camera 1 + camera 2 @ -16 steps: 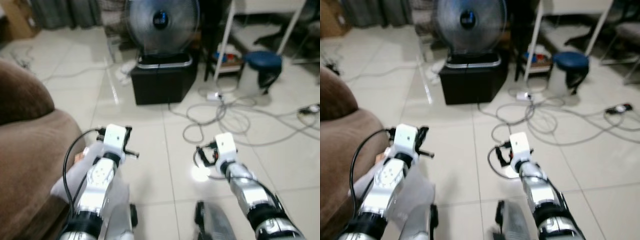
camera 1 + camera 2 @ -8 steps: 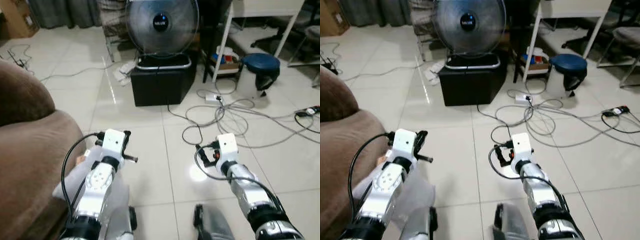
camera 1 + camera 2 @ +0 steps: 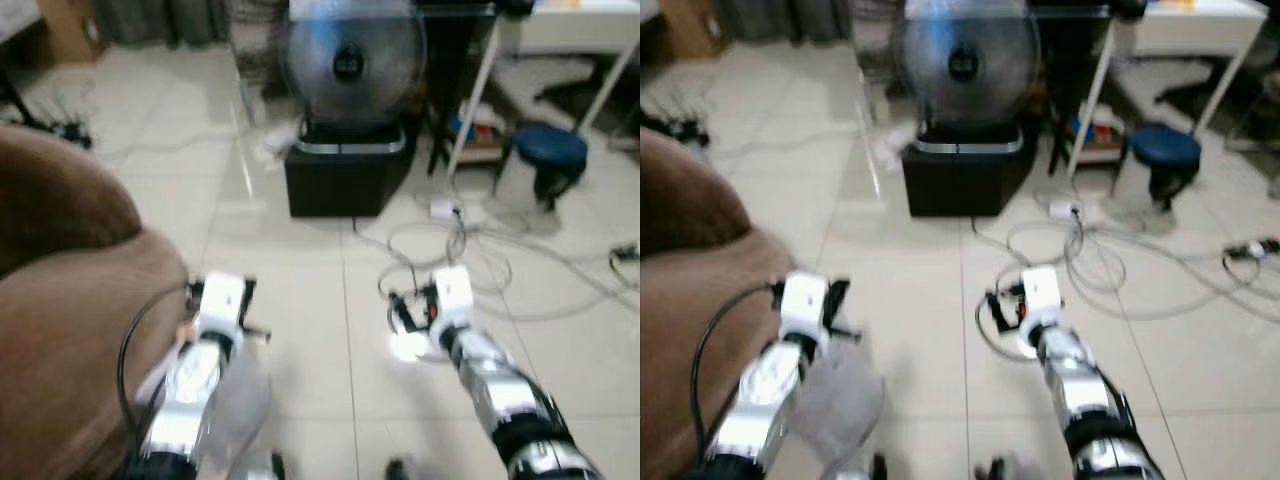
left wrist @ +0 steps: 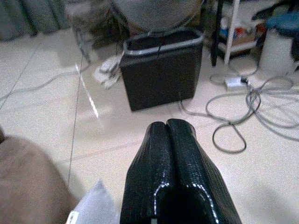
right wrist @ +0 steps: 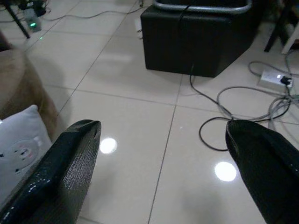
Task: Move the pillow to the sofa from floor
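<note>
The pale grey-white pillow (image 3: 243, 398) lies on the tiled floor against the front of the brown sofa (image 3: 70, 320), partly hidden under my left arm (image 3: 195, 380). The left wrist view catches a corner of the pillow (image 4: 93, 205) just below my left gripper (image 4: 167, 127), which is shut with nothing in it and held above the floor. My right gripper (image 5: 163, 135) is open and empty over bare tiles. The pillow (image 5: 18, 149) sits off to its side, beside the sofa (image 5: 18, 79).
A fan (image 3: 350, 60) stands on a black box (image 3: 350, 178) straight ahead. Loose cables (image 3: 450, 250) and a power strip lie on the floor to the right, near a blue stool (image 3: 545, 150) and a white table leg (image 3: 472, 100).
The whole picture has shifted and blurred, with more of the sofa in view, so the camera has turned left. Both arms have moved up.
</note>
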`<state>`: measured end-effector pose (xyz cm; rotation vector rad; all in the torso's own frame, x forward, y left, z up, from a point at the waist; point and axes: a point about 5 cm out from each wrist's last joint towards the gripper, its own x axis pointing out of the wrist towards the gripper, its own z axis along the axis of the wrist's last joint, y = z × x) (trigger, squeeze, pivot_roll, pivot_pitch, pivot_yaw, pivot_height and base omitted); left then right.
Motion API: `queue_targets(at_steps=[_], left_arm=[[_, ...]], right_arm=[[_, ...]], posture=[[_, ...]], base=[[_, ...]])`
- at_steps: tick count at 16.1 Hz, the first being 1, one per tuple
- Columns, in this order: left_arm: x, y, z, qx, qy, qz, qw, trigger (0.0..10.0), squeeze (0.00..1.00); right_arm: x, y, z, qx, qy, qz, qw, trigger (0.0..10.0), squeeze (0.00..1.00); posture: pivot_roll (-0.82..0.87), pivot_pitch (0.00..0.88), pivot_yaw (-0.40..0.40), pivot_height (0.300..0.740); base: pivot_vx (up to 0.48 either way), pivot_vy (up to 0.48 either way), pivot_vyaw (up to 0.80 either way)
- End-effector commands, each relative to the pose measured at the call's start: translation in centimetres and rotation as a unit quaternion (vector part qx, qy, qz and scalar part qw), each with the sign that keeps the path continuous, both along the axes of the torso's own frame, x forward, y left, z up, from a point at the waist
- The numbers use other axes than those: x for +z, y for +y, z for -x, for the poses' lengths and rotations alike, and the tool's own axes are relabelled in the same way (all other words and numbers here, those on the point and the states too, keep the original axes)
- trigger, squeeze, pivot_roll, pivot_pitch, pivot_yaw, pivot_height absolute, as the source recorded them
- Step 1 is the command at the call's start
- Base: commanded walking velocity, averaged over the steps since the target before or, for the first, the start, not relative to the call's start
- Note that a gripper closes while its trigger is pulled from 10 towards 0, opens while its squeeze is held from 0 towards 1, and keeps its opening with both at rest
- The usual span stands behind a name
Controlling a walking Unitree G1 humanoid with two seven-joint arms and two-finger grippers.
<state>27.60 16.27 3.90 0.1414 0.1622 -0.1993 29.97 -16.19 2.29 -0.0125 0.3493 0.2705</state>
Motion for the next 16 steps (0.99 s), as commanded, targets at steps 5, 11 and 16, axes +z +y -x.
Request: queue_targets(at_steps=[5,11,16], left_arm=[[-4.8,1.1,2.1,-0.006,0.124,-0.035,0.992,10.0,0.00],[-10.7,1.0,7.0,0.012,0.322,-0.017,0.946,10.0,0.00],[-12.6,-0.3,10.2,0.060,0.365,0.031,0.928,10.0,0.00]], right_arm=[[-4.1,-1.0,2.9,-0.063,0.104,-0.010,0.993,10.0,0.00],[-10.3,-2.5,10.8,-0.145,0.314,0.029,0.938,10.0,0.00],[-12.1,-3.6,15.1,-0.170,0.379,0.035,0.909,10.0,0.00]], posture=[[0.12,0.000,-0.013,0.740],[0.10,0.000,0.011,0.740],[0.05,0.000,0.060,0.740]], base=[[0.000,0.000,0.00],[0.000,0.000,0.00],[0.000,0.000,0.00]])
